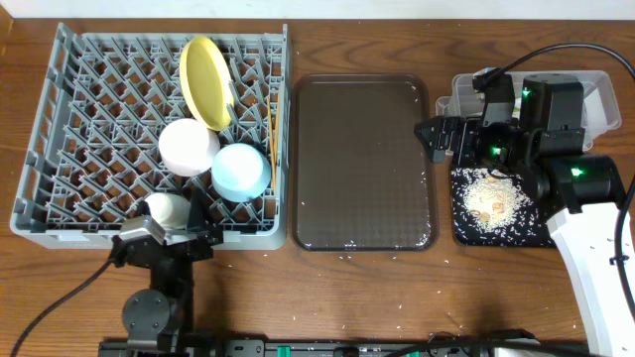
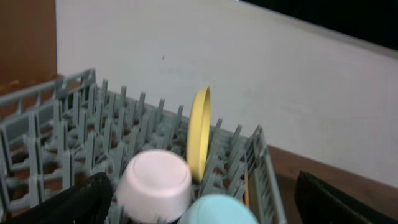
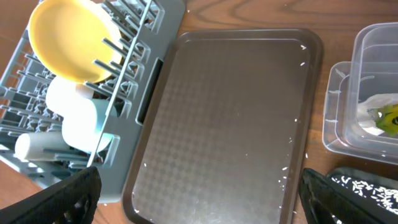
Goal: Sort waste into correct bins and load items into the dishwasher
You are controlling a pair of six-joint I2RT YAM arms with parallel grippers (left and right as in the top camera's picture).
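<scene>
Two risks from here, as I judge it.

First: the left fingers are spread wide and empty, over the near end of the rack. Whether the cup is touching them or clear of them, I can't tell. A careless move could clip the cup. It could also jar the pegs and tip the plate, which stands on edge and leans.

Second: the rice is not all binned. Grains lie scattered on the brown tray, mostly toward its right and near edges, and a few lie on the bench in front of it. They look too small to pinch, and a sweep could scatter them further or push them off the bench.

The right fingers are also spread wide with nothing between them. They hang over the gap between the brown tray and the black tray.

Containers:
- Rack: the plate; the white bowl and blue bowl, touching, both seemingly turned over; the cup near the middle of the near edge; the chopsticks along the right wall.
- Tub: the wrapper and paper are inside. From above, the right arm hides much of it.
- Black tray: the main heap of rice sits mid-floor, with thinner scatter around it.
- Brown tray: stray grains only.
</scene>
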